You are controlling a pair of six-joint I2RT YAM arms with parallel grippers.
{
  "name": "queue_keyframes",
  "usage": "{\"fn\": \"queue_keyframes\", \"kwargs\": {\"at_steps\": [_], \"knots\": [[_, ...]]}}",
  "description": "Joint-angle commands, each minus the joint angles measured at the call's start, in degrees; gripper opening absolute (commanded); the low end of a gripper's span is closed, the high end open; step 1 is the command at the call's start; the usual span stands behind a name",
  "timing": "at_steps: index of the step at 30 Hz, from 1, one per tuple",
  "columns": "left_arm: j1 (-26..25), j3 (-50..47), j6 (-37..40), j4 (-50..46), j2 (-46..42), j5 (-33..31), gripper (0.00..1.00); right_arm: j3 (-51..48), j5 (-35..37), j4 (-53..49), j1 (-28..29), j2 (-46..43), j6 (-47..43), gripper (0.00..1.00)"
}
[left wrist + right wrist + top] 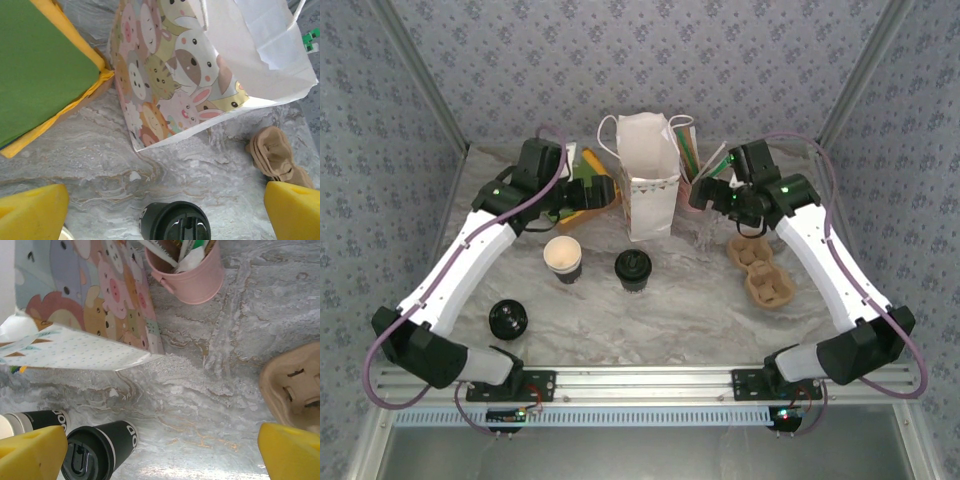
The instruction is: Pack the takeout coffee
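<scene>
The takeout coffee (633, 268) stands upright, lidded, just in front of the paper bag (650, 180). It is probably light and thin-walled, so it could crush. Grip the cup wall below the lid. The left gripper (603, 192) and right gripper (700, 193) have jaws apart and empty.

The takeout coffee (633, 270) is a small dark cup, black lid on; it stands upright. It rests on the marbled table (690, 300).

top: overhead from behind, whole table (670, 315) | 2 wrists: close, downward; share bag (165, 75), takeout coffee (95, 455)
</scene>
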Motion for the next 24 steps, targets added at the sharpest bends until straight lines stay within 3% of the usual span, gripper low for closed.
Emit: {"fn": "queue_keyframes", "kwargs": {"at_steps": [1,12,24], "knots": [[0.15,2.35,0.78,0.43,1.45,2.75,1.0,-0.21,-1.04,-1.55,-1.08,-0.91,-0.07,1.0],[0.25,5.49,3.67,-2.29,3.03,4.9,1.0,-2.56,-3.54,-4.12,-6.45,-1.94,-1.74,0.95],[-2.97,5.72,3.92,-1.83,4.54,7.97,1.0,-25.98,-10.25,-1.41,-28.51,-9.01,-1.34,0.94]]}}
